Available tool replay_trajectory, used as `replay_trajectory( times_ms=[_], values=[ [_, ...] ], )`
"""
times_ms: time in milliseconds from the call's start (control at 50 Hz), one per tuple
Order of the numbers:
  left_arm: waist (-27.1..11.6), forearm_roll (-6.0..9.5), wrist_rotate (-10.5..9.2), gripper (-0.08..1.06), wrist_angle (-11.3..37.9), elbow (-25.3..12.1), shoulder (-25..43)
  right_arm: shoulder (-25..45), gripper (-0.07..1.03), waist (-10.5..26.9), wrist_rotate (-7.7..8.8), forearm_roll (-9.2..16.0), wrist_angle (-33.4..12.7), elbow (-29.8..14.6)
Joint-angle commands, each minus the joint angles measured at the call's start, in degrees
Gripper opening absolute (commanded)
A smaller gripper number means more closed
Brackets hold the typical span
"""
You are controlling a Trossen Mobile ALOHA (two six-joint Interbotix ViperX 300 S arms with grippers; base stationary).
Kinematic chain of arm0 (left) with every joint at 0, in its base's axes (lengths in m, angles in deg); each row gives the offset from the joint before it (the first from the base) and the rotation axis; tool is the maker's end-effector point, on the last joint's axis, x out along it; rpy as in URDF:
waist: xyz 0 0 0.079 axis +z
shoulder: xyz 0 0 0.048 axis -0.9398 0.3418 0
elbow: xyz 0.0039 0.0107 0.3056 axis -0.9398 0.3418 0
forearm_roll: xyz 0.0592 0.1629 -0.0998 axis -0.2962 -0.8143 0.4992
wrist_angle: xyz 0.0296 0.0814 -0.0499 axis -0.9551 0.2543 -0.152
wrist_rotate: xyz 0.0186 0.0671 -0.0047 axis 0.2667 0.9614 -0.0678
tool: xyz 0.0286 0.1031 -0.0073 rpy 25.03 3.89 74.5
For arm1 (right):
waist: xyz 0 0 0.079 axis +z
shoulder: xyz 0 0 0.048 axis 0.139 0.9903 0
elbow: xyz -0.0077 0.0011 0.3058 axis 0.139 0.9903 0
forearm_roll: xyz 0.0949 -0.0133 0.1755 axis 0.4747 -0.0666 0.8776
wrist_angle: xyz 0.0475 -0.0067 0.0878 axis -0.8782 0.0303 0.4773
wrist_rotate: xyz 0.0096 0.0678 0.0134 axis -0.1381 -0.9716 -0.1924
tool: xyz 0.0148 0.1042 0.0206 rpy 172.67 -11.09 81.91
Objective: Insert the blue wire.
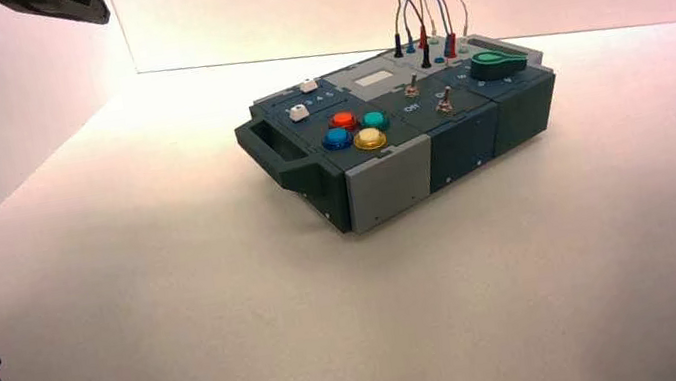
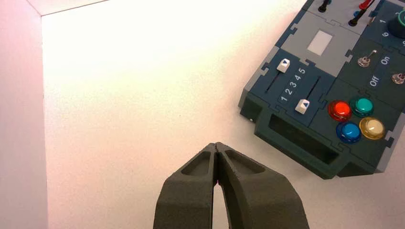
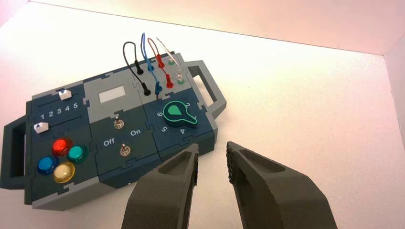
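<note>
Across the pale tabletop, toward the far side, the dark box sits at a slant, one handle toward the left and the other toward the far right. The left gripper is parked out on the left, over the table, clenched. On the right, over the near side of the box and the tabletop beside it, the right gripper hangs with its jaws parted by a moderate gap, nothing between them and touching nothing.

The green knob sits nearer that gripper than the wires do, its pointer toward 3. Four coloured buttons fill the near-left part, with two white sliders behind them, the farther one toward 5 and the nearer toward 1. Two metal switches stand between buttons and knob.

Black, red and white leads crowd around the blue wire on the grey far-right panel. It arches from a far plug down to a near one, the span running far to near. The slender near plug stands close to upright, its bare pin pointing down beside the near blue socket; whether the pin touches the panel, I can't tell.
</note>
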Motion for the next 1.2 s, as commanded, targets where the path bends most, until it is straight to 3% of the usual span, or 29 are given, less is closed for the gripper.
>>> replay_trajectory(
  times_ms=[20, 380, 600, 700, 940, 1000, 1060, 1080, 1100, 1180, 1200],
  values=[
    [-0.4, 0.09, 0.09, -0.03, -0.4, -1.8, -0.7, 0.4, 0.34, -0.1, -0.09, 0.1, 0.5, -0.8],
    [-0.4, 0.09, 0.09, -0.03, 0.4, -1.9, -2.8, 0.2, 0.34, -0.1, -0.26, 0.2, 0.0, -0.9],
    [-0.4, 0.09, 0.09, -0.03, 5.6, -5.6, -5.6, -0.4, 0.35, -0.1, -0.53, 0.9, -4.8, -2.4],
    [-0.4, 0.18, 0.00, -0.03, 10.8, -9.9, -6.0, -0.5, 0.38, -0.1, -0.44, 3.3, -9.0, -4.5],
    [-0.8, 2.11, 0.09, -0.03, 24.7, -18.5, -0.4, -0.3, 0.39, 0.2, 0.62, 5.9, -14.6, -9.9],
    [-1.5, 3.16, 0.26, -0.03, 26.9, -19.9, 1.8, 0.4, 0.39, 0.2, 1.41, 6.6, -17.1, -11.7],
    [-2.8, 5.19, 1.85, -0.03, 26.9, -20.0, 3.3, 0.6, 0.39, 0.5, 2.20, 7.0, -18.5, -13.0],
    [-3.9, 7.12, 4.13, -0.03, 26.8, -20.1, 4.0, 0.6, 0.39, 1.1, 3.08, 7.1, -19.6, -13.9],
    [-4.1, 7.73, 4.83, -0.03, 26.7, -20.1, 4.2, 0.6, 0.39, 1.4, 3.60, 7.1, -20.0, -14.2],
    [-5.5, 13.27, 9.84, -0.03, 25.7, -20.1, 5.4, 0.9, 0.39, 2.4, 4.75, 7.1, -21.5, -15.5],
    [-5.6, 13.97, 10.55, -0.03, 25.4, -20.1, 5.5, 0.9, 0.39, 2.5, 4.83, 7.1, -21.7, -15.6]
  ],
)
